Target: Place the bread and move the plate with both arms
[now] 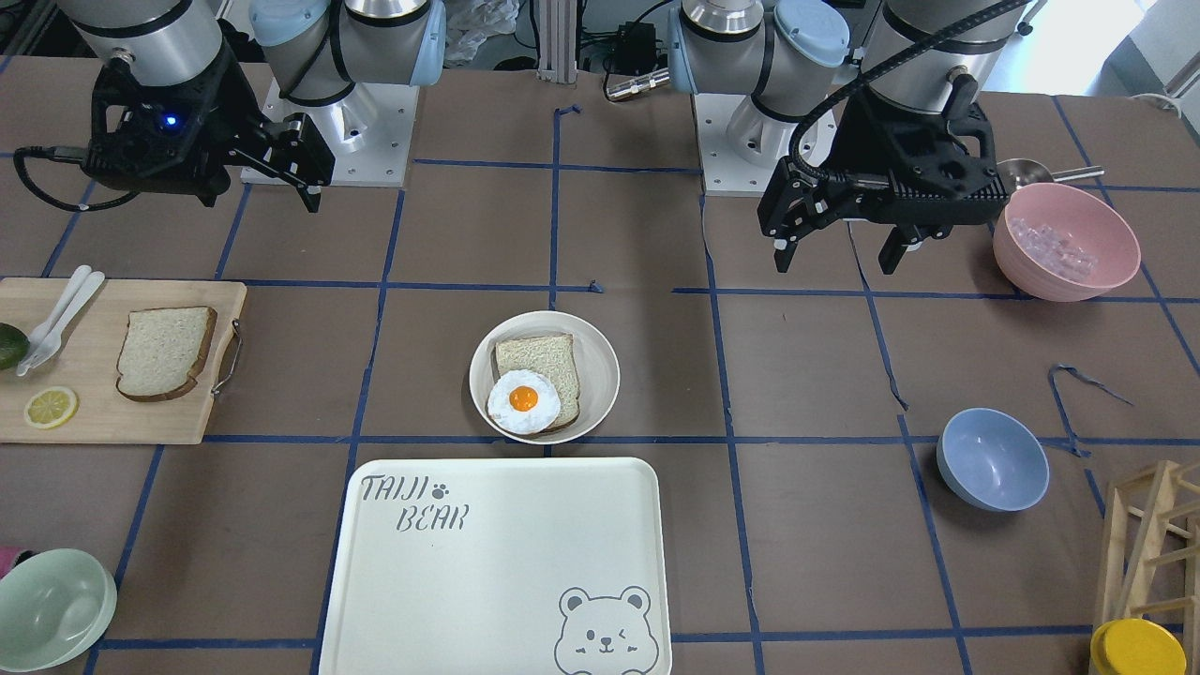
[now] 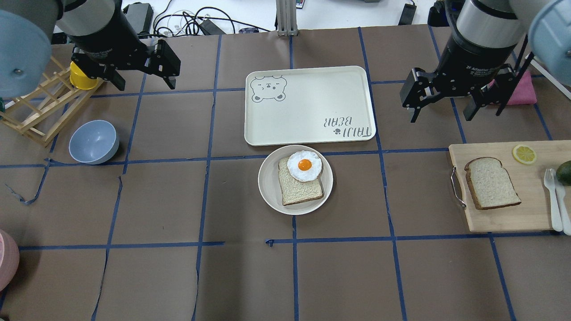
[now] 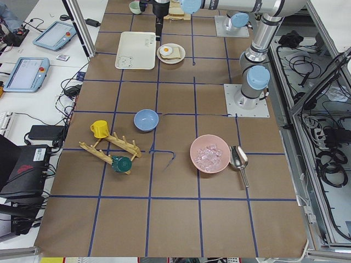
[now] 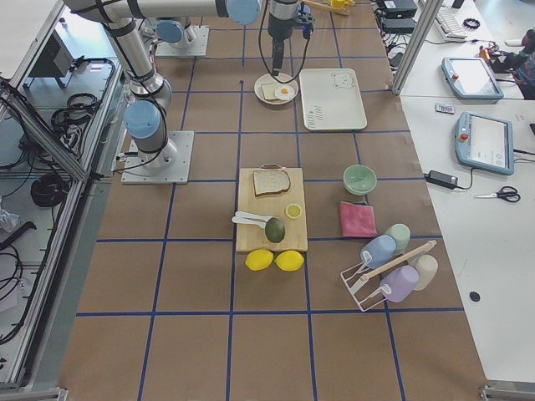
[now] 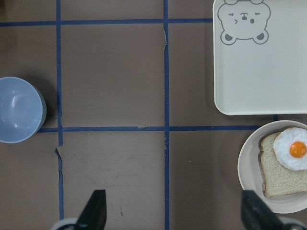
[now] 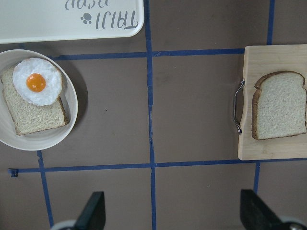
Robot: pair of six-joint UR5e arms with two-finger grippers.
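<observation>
On the wooden board [image 2: 531,214], bread [image 2: 492,183] lies apart from the wide-open, empty right end effector [image 2: 440,118].

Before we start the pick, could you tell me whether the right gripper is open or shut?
Open: the right gripper has its fingers wide apart, with nothing between them.

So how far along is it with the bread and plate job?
Nothing looks done yet. The bread lies on the cutting board; the plate, holding another slice and an egg, sits beside the tray. Nothing is in hand: the left end effector and right end effector hang open and empty. Left: placing the bread, then moving the plate with both.
</observation>
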